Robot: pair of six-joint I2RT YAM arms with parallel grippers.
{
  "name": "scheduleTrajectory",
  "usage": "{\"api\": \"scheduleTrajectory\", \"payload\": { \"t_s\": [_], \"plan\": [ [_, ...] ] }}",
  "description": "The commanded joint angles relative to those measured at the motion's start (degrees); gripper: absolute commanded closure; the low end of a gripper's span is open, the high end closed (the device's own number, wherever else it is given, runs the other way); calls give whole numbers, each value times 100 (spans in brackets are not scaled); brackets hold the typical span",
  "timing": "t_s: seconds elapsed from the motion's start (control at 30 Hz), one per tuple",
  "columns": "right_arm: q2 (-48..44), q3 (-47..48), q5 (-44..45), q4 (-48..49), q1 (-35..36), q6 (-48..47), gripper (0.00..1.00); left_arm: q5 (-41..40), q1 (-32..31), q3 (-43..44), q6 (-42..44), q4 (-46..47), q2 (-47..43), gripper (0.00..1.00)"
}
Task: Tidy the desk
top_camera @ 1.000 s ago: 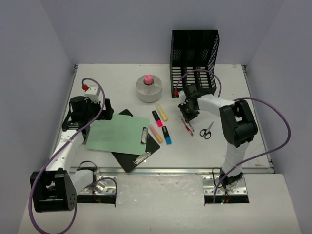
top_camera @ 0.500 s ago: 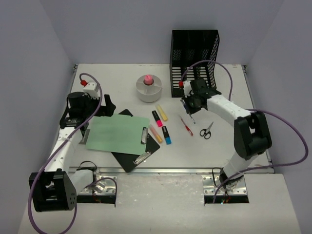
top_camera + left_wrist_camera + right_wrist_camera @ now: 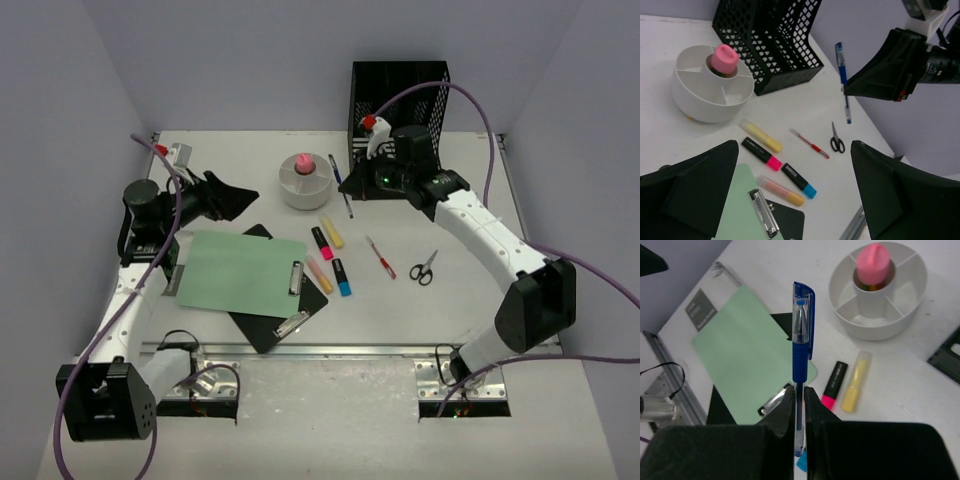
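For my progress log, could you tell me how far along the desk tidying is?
Done: a rounded pink object stands in the round organizer. In hand: the right gripper shut on a blue pen. Remaining: highlighters, red pen, scissors and clipboards lie loose on the desk.

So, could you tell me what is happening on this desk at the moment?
The robot is tidying the desk. Its right gripper is shut on a blue pen, held up in the air near the round white organizer cup. The left gripper hangs open over the desk's left side, near the green sheet, holding nothing. Four highlighters, a red pen and scissors lie loose on the desk.
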Motion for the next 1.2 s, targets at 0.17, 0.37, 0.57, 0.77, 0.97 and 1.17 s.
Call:
{"api": "scheduleTrajectory", "payload": {
  "t_s": [0.17, 0.37, 0.57, 0.77, 0.97, 1.17],
  "plan": [
    [545, 956, -651, 93, 703, 385, 99, 302, -424, 225, -1582, 1344, 635, 17],
    [835, 1290, -590, 14, 1055, 218, 99, 223, -705, 533, -1742, 1485, 996, 31],
    [1178, 1616, -247, -241, 1380, 68, 99, 74, -838, 780, -1803, 1379, 1233, 40],
    [1267, 1660, -176, -207, 1486, 112, 99, 39, -855, 824, -1873, 1371, 1321, 47],
    [1319, 1730, -150, -171, 1556, 60, 99, -14, -864, 885, -1908, 1221, 1479, 65],
    [1319, 1757, -62, -189, 1679, -11, 99, -49, -864, 894, -1979, 1204, 1655, 63]
  ]
}}
